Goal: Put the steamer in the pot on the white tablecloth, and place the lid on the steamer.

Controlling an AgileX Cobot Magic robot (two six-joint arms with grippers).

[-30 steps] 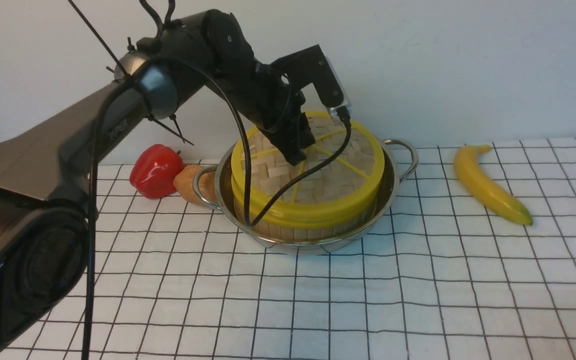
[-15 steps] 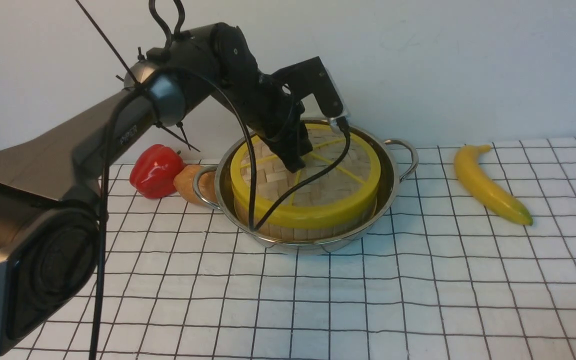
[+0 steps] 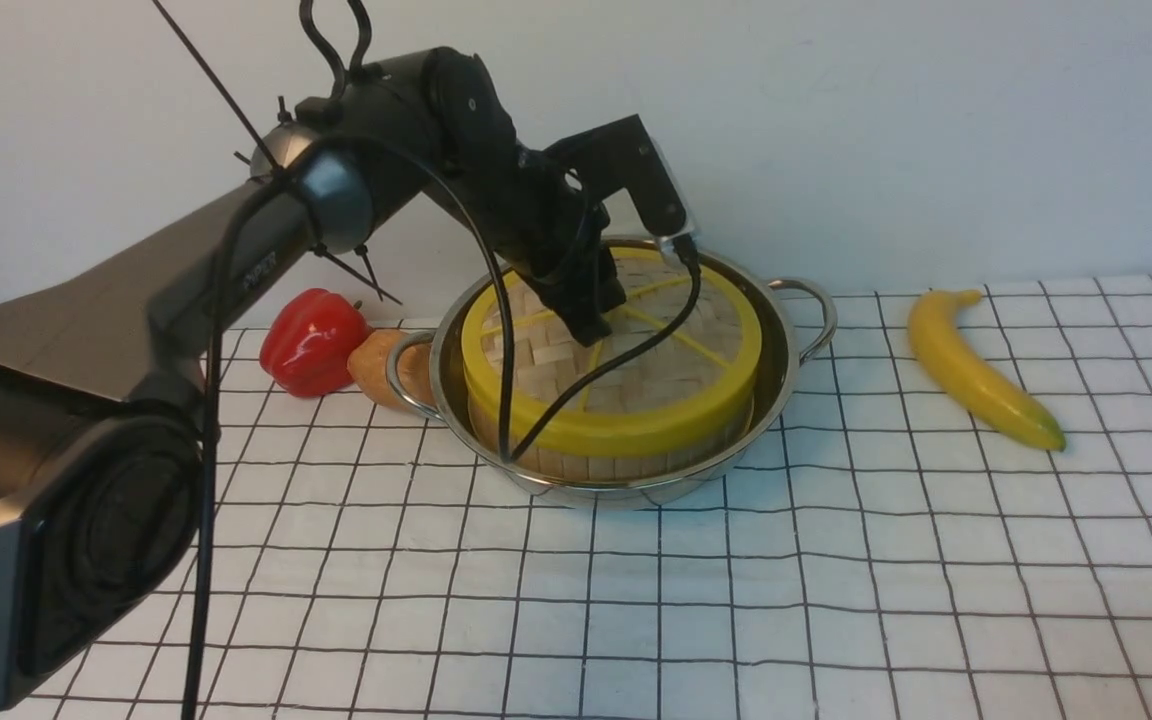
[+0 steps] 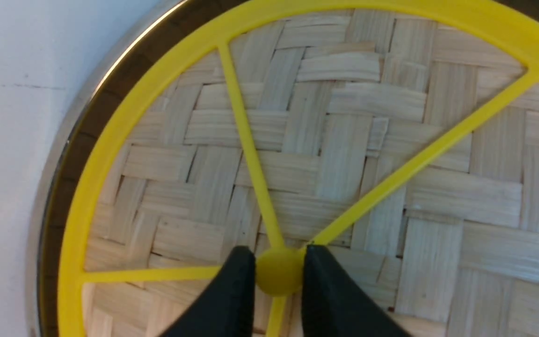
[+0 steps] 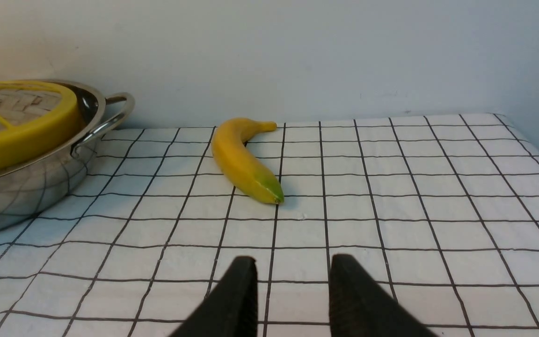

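The steel pot (image 3: 794,345) stands on the white tablecloth (image 3: 736,600) with the steamer (image 3: 586,465) inside it; only the steamer's slatted wall shows under the lid (image 3: 636,375). The lid lies flat on the steamer, and its yellow rim and spokes fill the left wrist view (image 4: 344,140). My left gripper (image 3: 591,325) is down on the lid's centre, its black fingertips (image 4: 241,262) pressed against either side of the yellow hub (image 4: 279,278). My right gripper (image 5: 293,264) hovers low over bare cloth, open and with nothing in it, away from the pot (image 5: 26,187).
A banana (image 3: 976,365) lies on the cloth to the right of the pot. A red pepper (image 3: 311,340) and a brown round item (image 3: 376,365) sit behind the pot's left handle. A wall runs close behind the table.
The left gripper has lowered the lid from a raised, tilted position down onto the steamer. Over the last half second nothing has visibly moved.
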